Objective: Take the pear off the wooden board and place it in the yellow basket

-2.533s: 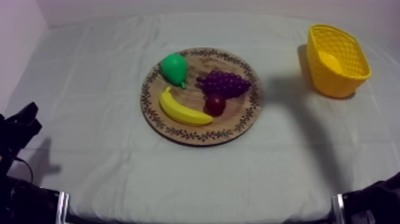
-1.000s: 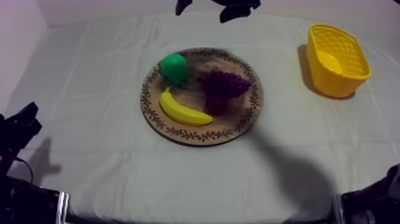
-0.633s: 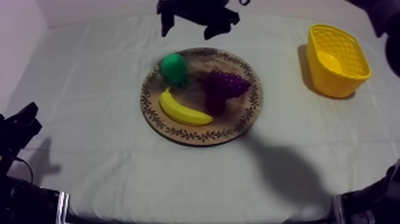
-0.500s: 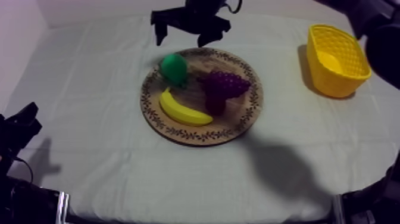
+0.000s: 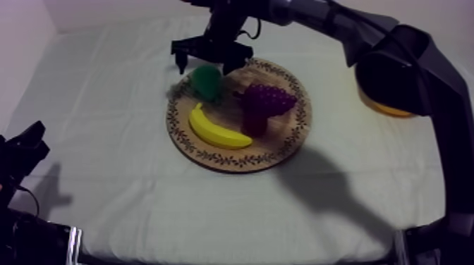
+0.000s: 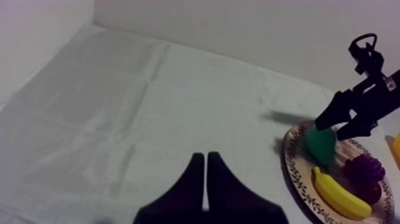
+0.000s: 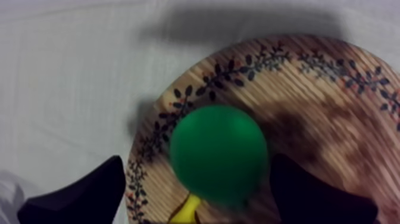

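One round wooden board is sitting mid-table and carrying four toy fruits: one pear, one banana, one bunch of grapes and one small red fruit. The green pear is lying right at the board's far-left edge, just inside the patterned rim. The banana is lying just beside it on the near side, and the grapes are sitting near its right, with the red fruit touching them.

Two hands are showing. The right hand is hanging over the pear, released, its two fingers spread wide with the pear between them. One finger is standing over the rim and the cloth outside it, the other over the board's wood. The left hand is resting low at the table's left edge, well apart from the board, clenched into a narrow wedge on nothing.

One yellow basket is peeking out as a sliver behind the right arm at the table's far right. Wide cloth is lying open left of the board and in front of it.
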Motion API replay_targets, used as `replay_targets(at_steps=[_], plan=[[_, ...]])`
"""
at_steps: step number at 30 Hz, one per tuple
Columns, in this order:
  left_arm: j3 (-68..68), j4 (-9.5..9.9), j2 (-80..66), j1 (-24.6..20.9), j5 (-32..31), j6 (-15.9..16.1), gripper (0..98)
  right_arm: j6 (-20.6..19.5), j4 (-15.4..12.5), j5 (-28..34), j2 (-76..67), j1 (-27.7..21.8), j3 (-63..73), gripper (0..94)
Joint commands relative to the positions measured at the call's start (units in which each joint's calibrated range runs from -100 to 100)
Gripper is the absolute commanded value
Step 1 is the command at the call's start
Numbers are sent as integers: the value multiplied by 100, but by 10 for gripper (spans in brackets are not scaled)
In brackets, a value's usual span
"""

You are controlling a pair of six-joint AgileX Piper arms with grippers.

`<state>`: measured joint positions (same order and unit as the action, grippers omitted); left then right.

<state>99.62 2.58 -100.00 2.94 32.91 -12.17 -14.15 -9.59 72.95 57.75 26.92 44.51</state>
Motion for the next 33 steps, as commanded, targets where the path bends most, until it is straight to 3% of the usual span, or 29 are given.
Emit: replay_targets(at_steps=[1, 8, 11, 25, 33], plan=[[5, -2, 0, -1, -1, -2, 1, -2, 17, 73, 273, 0, 370, 926], [5, -2, 0, -1, -1, -2, 1, -58, 93, 325, 842, -21, 1127, 917], [5, -2, 0, -1, -1, -2, 1, -70, 94, 421, 989, -50, 1294, 859], [5, -2, 0, -1, -1, -2, 1, 53, 112, 304, 684, 13, 624, 290], [5, -2, 0, -1, -1, -2, 1, 301, 48, -96, -750, 40, -1141, 269]])
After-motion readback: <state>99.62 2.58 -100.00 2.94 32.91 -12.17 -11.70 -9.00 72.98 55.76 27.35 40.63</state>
